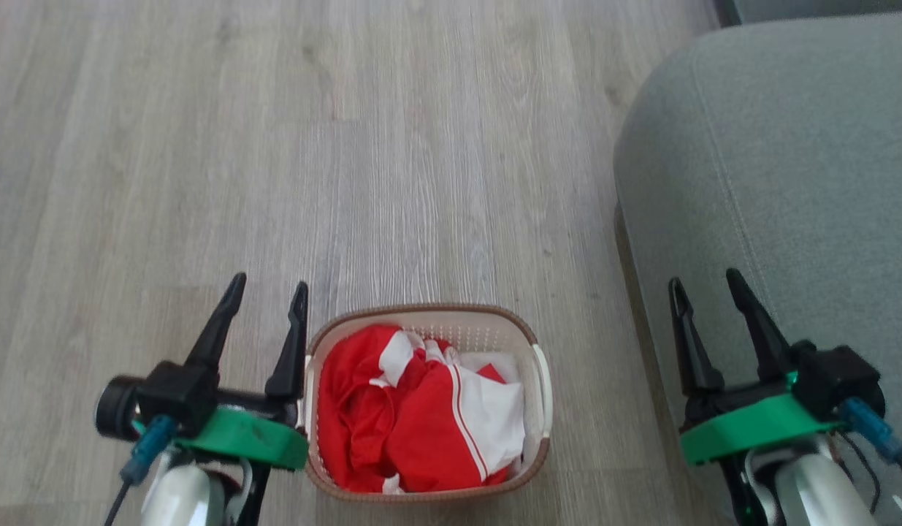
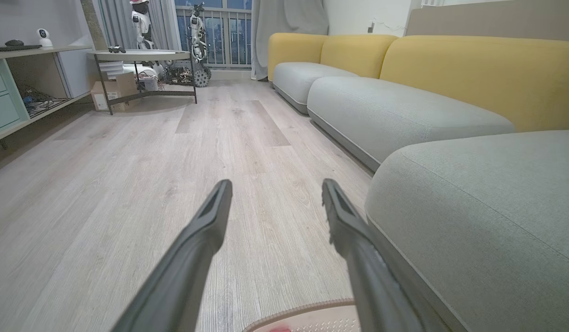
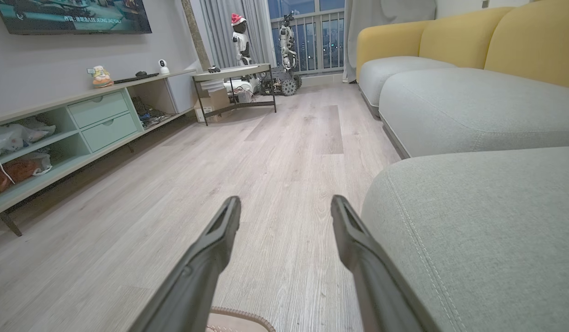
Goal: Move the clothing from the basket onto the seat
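Head view, crumpled red-and-white clothing filling basket, left hand and right hand spread wide, empty.

Pale wood floor runs past a round table and low shelves.

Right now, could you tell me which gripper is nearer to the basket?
Left. The left gripper stands open right beside the basket; the right gripper, also open, is farther off at the edge of the seat, with floor between it and the basket.
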